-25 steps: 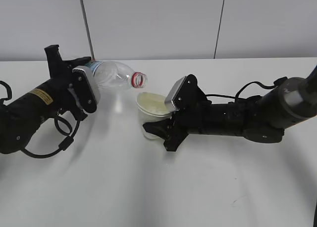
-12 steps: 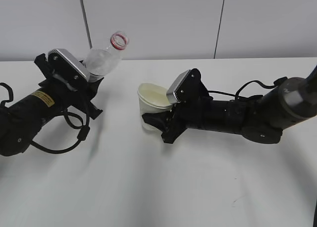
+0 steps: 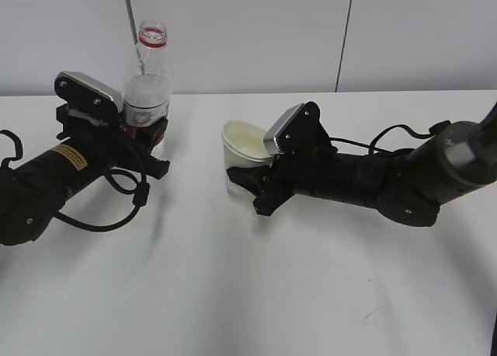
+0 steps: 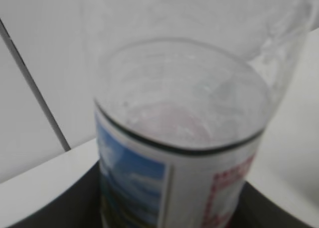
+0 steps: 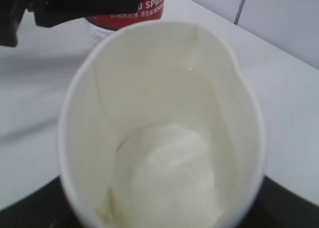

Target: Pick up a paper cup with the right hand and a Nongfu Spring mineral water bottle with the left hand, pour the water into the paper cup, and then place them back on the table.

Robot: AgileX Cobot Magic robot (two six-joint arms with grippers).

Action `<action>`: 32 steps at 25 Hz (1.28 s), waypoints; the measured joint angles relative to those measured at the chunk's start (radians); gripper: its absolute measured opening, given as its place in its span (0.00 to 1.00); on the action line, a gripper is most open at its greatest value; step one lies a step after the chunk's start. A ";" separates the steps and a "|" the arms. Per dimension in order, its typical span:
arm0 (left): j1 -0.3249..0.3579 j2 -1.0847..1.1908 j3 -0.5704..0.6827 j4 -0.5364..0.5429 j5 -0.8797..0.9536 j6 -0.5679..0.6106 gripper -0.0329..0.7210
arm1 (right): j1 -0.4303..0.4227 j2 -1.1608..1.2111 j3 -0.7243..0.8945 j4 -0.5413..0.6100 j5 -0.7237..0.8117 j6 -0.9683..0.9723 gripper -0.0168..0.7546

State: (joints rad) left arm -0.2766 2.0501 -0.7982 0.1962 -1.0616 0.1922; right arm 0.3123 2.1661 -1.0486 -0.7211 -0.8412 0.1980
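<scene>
The Nongfu Spring mineral water bottle [image 3: 147,88] stands upright at the back left, uncapped, its red neck ring on top. My left hand's gripper [image 3: 144,138] is shut on its lower body. In the left wrist view the bottle [image 4: 179,138] fills the frame, with dark fingers [image 4: 75,210] at either side of the label. The paper cup [image 3: 244,155] is near the middle, leaning slightly right, held by my right hand's gripper [image 3: 247,186]. The cup [image 5: 164,138] looks squeezed oval, with clear water [image 5: 174,173] in its bottom. The bottle's base doesn't show, so its contact with the table [image 3: 248,294] is unclear.
The two arms lie low along the white table, left arm [image 3: 46,185] and right arm [image 3: 388,181]. A looped black cable [image 3: 116,208] hangs by the left arm. A small dark scuff [image 3: 373,313] marks the front right. A panelled wall closes the back.
The bottle has swung from lying tipped toward the cup to upright, as the left gripper rolled back. The cup has risen a little and straightened.
</scene>
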 joint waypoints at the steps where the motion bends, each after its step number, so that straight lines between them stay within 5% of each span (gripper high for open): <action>1: 0.000 0.000 0.000 0.022 0.003 -0.027 0.51 | 0.000 0.000 0.000 0.011 0.000 -0.002 0.58; 12: -0.002 0.040 0.000 0.133 0.017 -0.256 0.51 | 0.000 0.000 0.000 0.130 0.000 -0.064 0.58; 32: -0.002 0.100 0.000 0.207 -0.042 -0.294 0.51 | -0.048 0.000 0.000 0.307 0.123 -0.139 0.58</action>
State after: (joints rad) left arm -0.2785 2.1505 -0.7982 0.4031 -1.1032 -0.1019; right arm 0.2643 2.1661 -1.0486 -0.4141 -0.7179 0.0588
